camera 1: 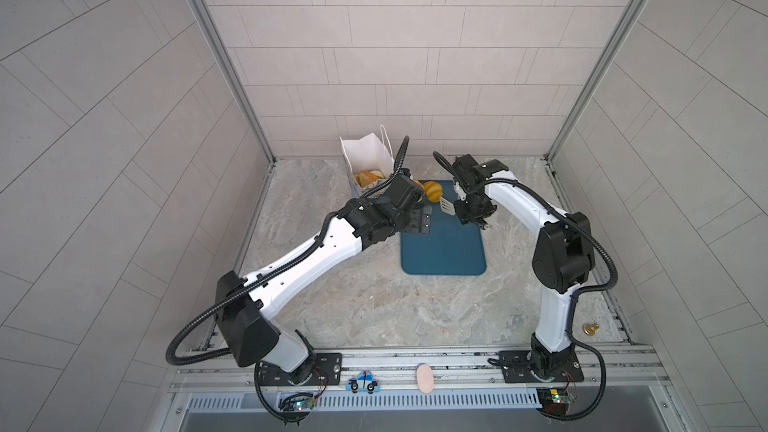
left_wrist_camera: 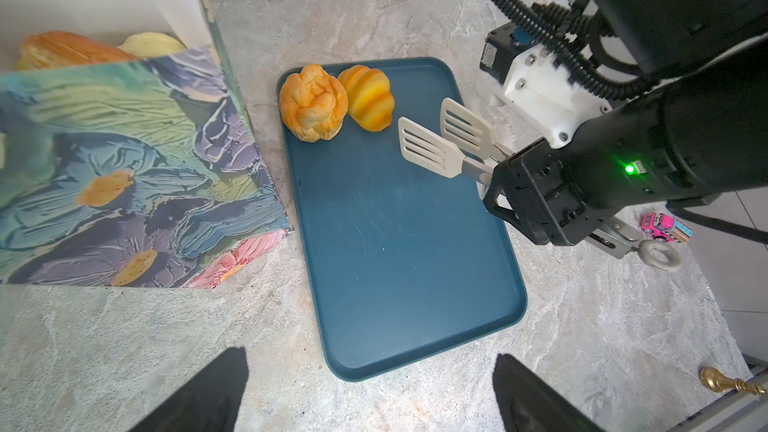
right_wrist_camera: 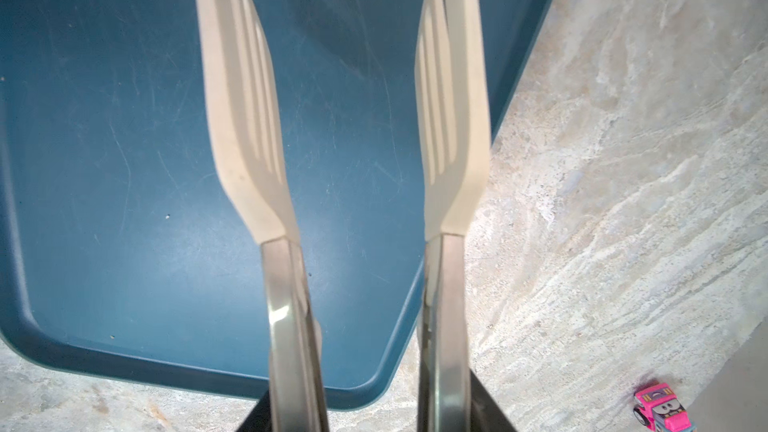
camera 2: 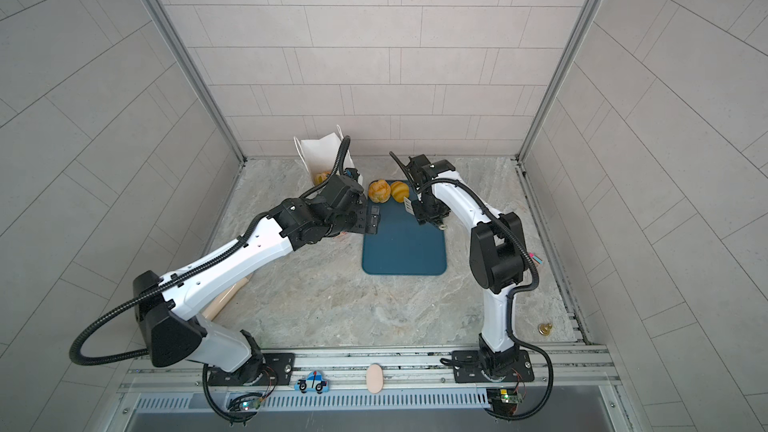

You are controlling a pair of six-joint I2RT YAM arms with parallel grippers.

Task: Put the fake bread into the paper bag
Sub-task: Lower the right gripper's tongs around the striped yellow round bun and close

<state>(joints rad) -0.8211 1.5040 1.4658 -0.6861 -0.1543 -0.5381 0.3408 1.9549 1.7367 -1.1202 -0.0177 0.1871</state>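
End effector on the right [left_wrist_camera: 505, 187] is clenching the tongs [left_wrist_camera: 446, 139], blades gaping empty over the tray [left_wrist_camera: 395, 243]. Blades are pointing toward the frame's upper left in the left wrist view, where two fake bread rolls [left_wrist_camera: 313, 103] are sitting touching at its corner, near the paper bag [left_wrist_camera: 124, 168]. Left end effector [camera 1: 419, 221] is hanging released.

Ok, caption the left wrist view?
Two golden toy rolls on a blue plastic tray, beige slotted tongs poised beside them.
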